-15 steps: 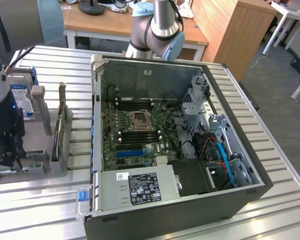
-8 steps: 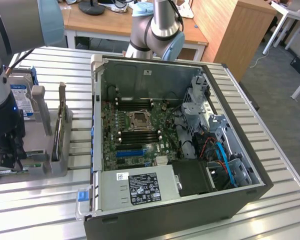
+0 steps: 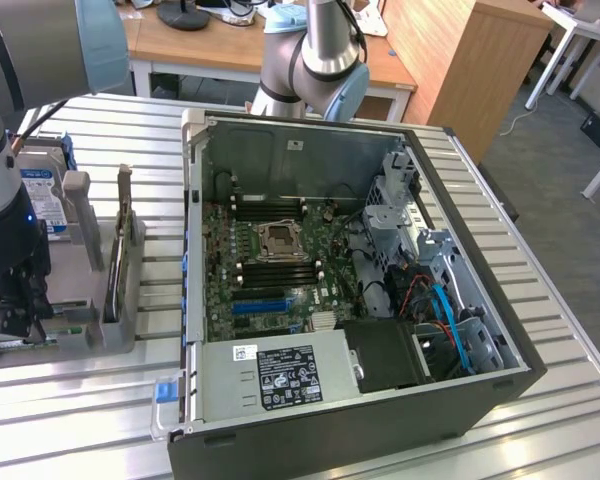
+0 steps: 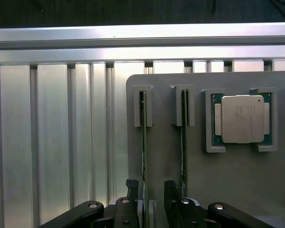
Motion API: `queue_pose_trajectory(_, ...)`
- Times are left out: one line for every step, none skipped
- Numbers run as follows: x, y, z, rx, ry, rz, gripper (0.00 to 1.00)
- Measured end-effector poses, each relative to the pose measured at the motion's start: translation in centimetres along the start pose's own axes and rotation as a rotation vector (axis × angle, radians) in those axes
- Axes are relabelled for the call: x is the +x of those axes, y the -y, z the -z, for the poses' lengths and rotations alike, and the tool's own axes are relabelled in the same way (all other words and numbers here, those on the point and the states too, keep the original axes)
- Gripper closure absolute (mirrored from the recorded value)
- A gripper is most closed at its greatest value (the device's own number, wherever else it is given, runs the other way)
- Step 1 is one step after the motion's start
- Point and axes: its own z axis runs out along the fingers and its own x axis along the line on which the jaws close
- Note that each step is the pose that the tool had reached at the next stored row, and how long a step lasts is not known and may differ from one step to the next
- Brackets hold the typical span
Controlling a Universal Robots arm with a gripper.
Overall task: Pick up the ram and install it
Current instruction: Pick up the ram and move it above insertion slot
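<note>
Ram sticks (image 4: 143,152): two in holder (image 4: 237,190), open jaws straddling one; one CPU (image 4: 242,118).

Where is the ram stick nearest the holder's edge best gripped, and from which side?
Pinch the ram stick across its two flat faces, midway along its upper edge, coming straight down from above. It stands on edge in the grey holder, its end caught in a slot, so only that edge is free. The open tool straddles it.
</note>
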Motion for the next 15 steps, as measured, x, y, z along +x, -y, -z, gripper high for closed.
queue_pose_trajectory(0.03,0.0,0.0,0.0001,0.0001,0.0,0.64)
queue_pose_trajectory(0.09,0.01,0.0,0.0001,0.0,0.0,0.64)
queue_pose_trajectory(0.14,0.01,0.01,-0.0001,-0.0001,0.0,0.64)
queue_pose_trajectory(0.17,0.01,0.01,-0.0001,-0.0001,0.0,0.64)
queue_pose_trajectory(0.17,0.01,0.01,-0.0001,-0.0001,0.0,0.64)
queue_pose_trajectory(0.17,0.01,0.0,-0.0001,-0.0001,0.0,0.64)
queue_pose_trajectory(0.17,0.01,-0.05,0.0,0.0,0.0,0.64)
queue_pose_trajectory(0.17,0.01,-0.13,0.0001,0.0,0.0,0.64)
queue_pose_trajectory(0.17,0.01,-0.2,-0.0001,0.0,0.0,0.64)
queue_pose_trajectory(0.17,0.01,-0.27,-0.0001,0.0,0.0,0.64)
queue_pose_trajectory(0.17,0.01,-0.31,-0.0003,-0.0002,0.0,0.64)
queue_pose_trajectory(0.17,0.01,-0.31,-0.0004,-0.0003,0.0,0.64)
queue_pose_trajectory(0.17,0.01,-0.31,-0.0003,-0.0003,0.0,0.64)
queue_pose_trajectory(0.17,0.01,-0.32,-0.0002,-0.0002,0.0,0.64)
queue_pose_trajectory(0.17,0.01,-0.32,-0.0002,-0.0001,0.0,0.64)
